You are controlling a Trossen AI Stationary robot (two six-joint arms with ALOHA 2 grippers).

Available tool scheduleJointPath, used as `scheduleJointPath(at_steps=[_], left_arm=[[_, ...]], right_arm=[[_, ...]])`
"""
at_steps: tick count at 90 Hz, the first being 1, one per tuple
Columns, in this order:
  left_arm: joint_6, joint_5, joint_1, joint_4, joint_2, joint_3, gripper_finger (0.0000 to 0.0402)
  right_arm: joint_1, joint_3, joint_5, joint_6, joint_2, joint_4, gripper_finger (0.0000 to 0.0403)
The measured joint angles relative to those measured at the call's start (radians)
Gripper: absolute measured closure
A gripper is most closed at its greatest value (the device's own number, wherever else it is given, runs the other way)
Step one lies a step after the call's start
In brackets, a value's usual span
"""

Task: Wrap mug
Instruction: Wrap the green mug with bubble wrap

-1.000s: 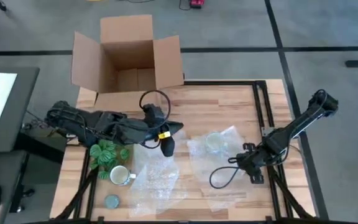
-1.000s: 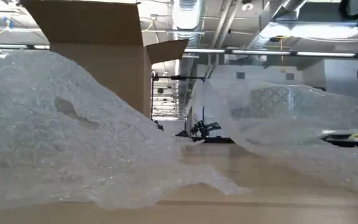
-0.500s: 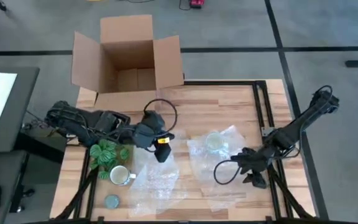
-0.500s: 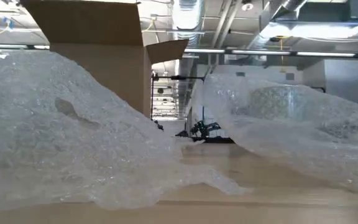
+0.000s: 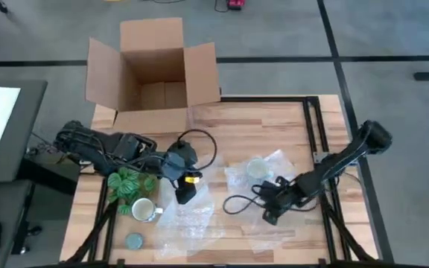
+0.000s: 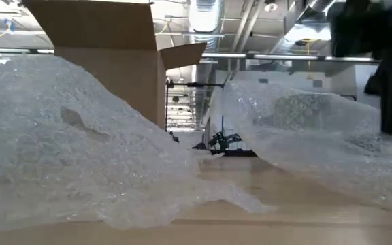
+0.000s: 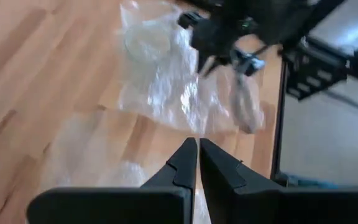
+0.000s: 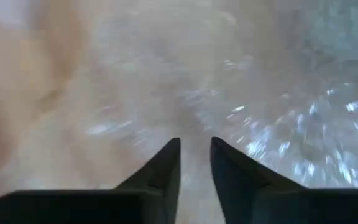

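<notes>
The mug (image 5: 143, 210), white-cream with a side handle, stands upright on the table near its left front, beside a crumpled sheet of bubble wrap (image 5: 188, 222). My left gripper (image 5: 185, 196) is shut and hangs over that sheet's far part, right of the mug. A second bubble wrap sheet (image 5: 268, 184) lies mid-table with a round wrapped thing (image 5: 257, 169) on it. My right gripper (image 5: 269, 216) is low at this sheet's near edge, its fingers (image 8: 166, 163) a narrow gap apart. My right gripper is close over the near edge of the second bubble wrap sheet (image 8: 272, 124), slanting down from the table's right. Whether the fingers touch the wrap, I cannot tell; nothing shows between them.
An open cardboard box (image 5: 155, 74) stands at the far left edge. A green leafy plant (image 5: 129, 184) lies just behind the mug, and a flat grey-blue disc (image 5: 134, 240) lies at the near left corner. Bare wood shows far right (image 5: 274, 126).
My left gripper has gone toward the near edge and a little left, over the left bubble wrap. My right gripper has swung toward the table's left, along the near edge of the right sheet, and its arm now shows in the low view.
</notes>
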Motion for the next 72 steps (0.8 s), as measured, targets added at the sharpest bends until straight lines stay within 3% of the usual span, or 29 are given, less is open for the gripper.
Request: scheduleJointPath(at_steps=[11, 27, 47, 56, 72], left_arm=[[0.043, 0.027, -0.001, -0.042, 0.0, 0.0, 0.0402], [0.068, 0.031, -0.001, -0.093, 0.0, 0.0, 0.0402], [0.116, 0.027, -0.001, -0.1, 0.0, 0.0, 0.0402], [0.135, 0.019, 0.003, -0.099, 0.0, 0.0, 0.0402], [0.141, 0.014, 0.018, -0.1, 0.0, 0.0, 0.0402]], right_arm=[[-0.03, -0.001, -0.03, 0.048, 0.097, 0.013, 0.0395], [-0.013, 0.001, -0.111, 0.063, 0.105, 0.041, 0.0396], [0.036, -0.002, -0.174, 0.036, 0.028, 0.014, 0.0402], [0.015, -0.002, -0.183, 0.038, -0.013, -0.002, 0.04], [-0.045, 0.013, -0.302, 0.004, -0.161, -0.005, 0.0382]])
